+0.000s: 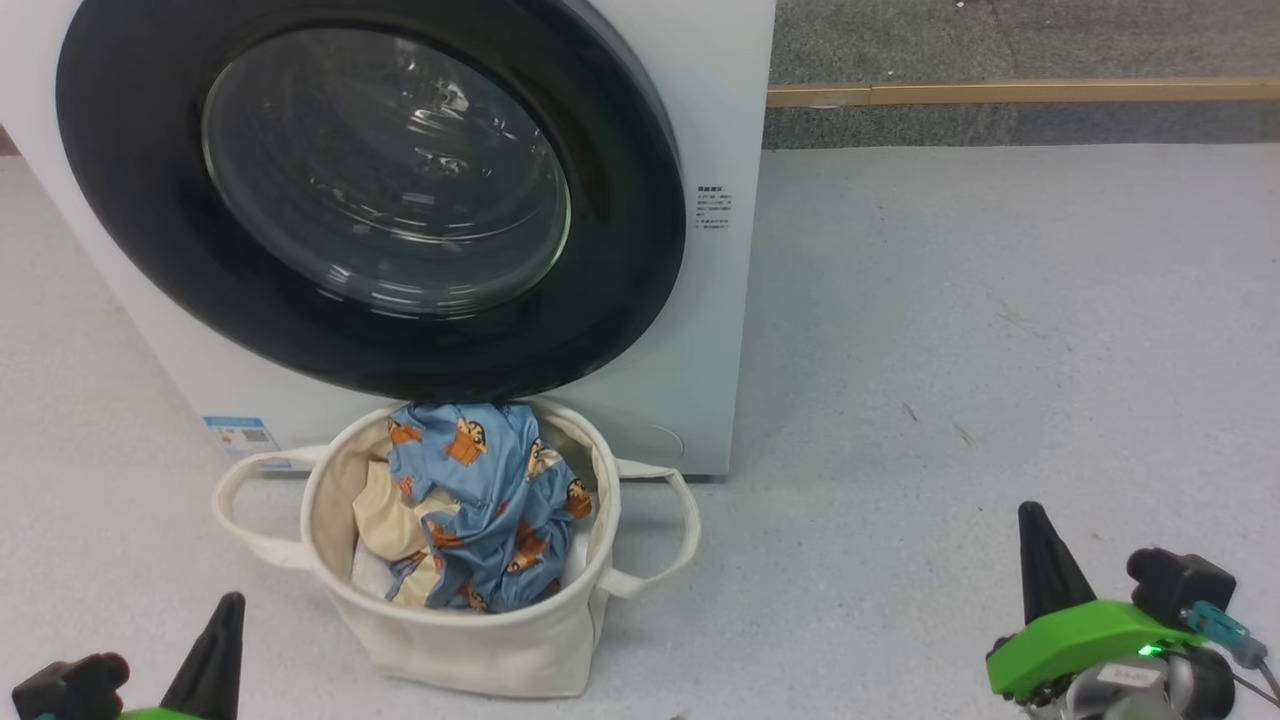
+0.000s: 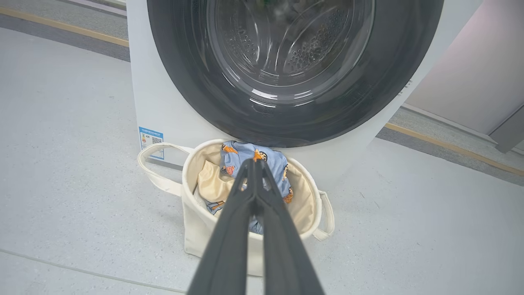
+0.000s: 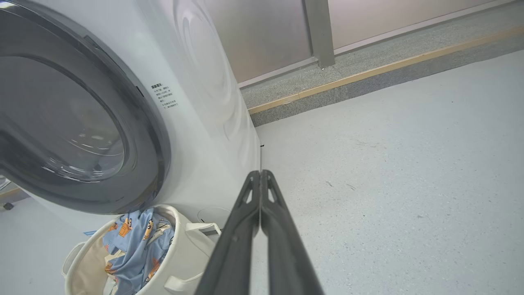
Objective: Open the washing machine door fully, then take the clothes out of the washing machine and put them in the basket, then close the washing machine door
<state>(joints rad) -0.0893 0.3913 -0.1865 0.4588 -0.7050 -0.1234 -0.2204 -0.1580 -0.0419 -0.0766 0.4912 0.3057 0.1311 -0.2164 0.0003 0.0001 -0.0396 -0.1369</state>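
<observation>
Clothes, a blue printed piece heaped over a cream one, lie inside the basket. The basket stands on the floor just in front of the washing machine, at lower centre of the head view. The washing machine door looks pressed flat against the white front, and the drum behind its glass seems bare. By that reading, all 3 steps look done.

The main risk is a door that is pushed to but not latched. I cannot tell from these views whether the catch has engaged, and an unlatched door could swing out again. A second risk comes from the blue fabric, which peaks at the basket's back rim right under the door's lower black edge. If the door moved, that fold could snag or be dragged out.

The left gripper has its 2 fingers pressed together and holds nothing. It sits at the lower left corner of the head view, apart from the basket. In its own wrist view its tips line up over the blue cloth.

The right gripper is likewise closed and empty. It sits at lower right of the head view, well apart from the basket. In its wrist view the basket lies at lower left.
</observation>
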